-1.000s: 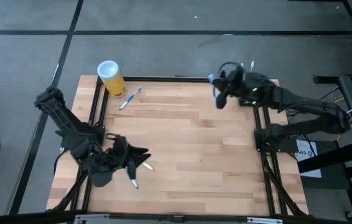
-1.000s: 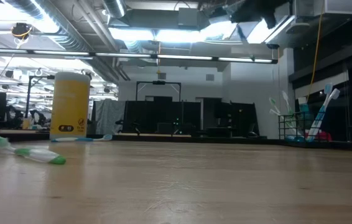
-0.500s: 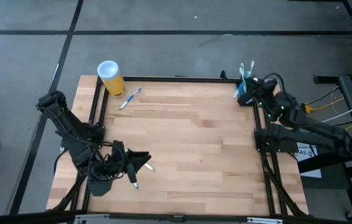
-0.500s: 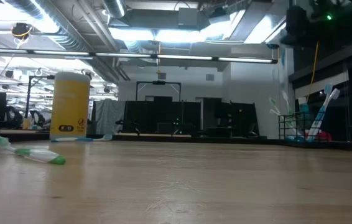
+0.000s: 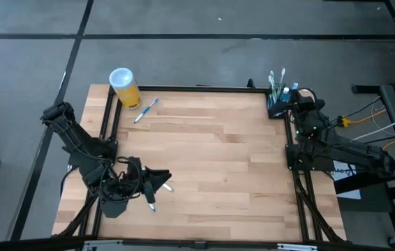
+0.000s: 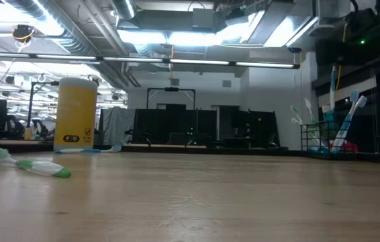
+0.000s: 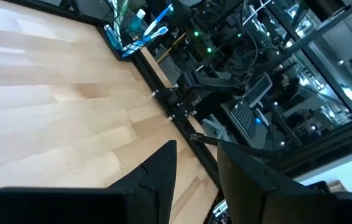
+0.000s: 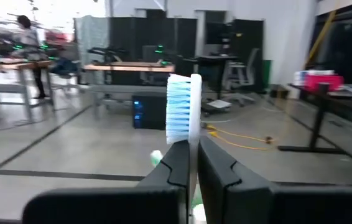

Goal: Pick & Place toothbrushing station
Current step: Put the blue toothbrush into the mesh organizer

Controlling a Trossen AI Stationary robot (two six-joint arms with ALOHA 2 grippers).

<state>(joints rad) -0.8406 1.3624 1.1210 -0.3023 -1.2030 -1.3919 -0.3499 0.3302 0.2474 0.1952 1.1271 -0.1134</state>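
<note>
The toothbrushing station (image 5: 278,106), a small black holder with several toothbrushes standing in it, sits at the table's far right corner. It also shows in the low view (image 6: 321,138) and the left wrist view (image 7: 123,38). My right gripper (image 5: 294,97) is beside the station at its right, shut on a toothbrush with blue bristles (image 8: 181,109). My left gripper (image 5: 164,180) is open and empty near the table's near left. A green and white toothbrush (image 5: 150,202) lies on the table just beside it. My right gripper pinches the toothbrush's white handle (image 8: 194,155) between its two fingers, just below the head. The brush stands upright with its blue bristle head above the fingers. Its lower end is hidden by the fingers, so I cannot tell whether it stands in the station.
A yellow cup with a white lid (image 5: 124,87) stands at the far left corner, and a blue toothbrush (image 5: 146,110) lies next to it. Black frame rails (image 5: 295,174) run along the table's left and right sides. The table's middle (image 5: 211,153) is bare wood.
My right gripper has gone toward the table's right edge, from left of the station across it to its right side. The station has stayed in place.
</note>
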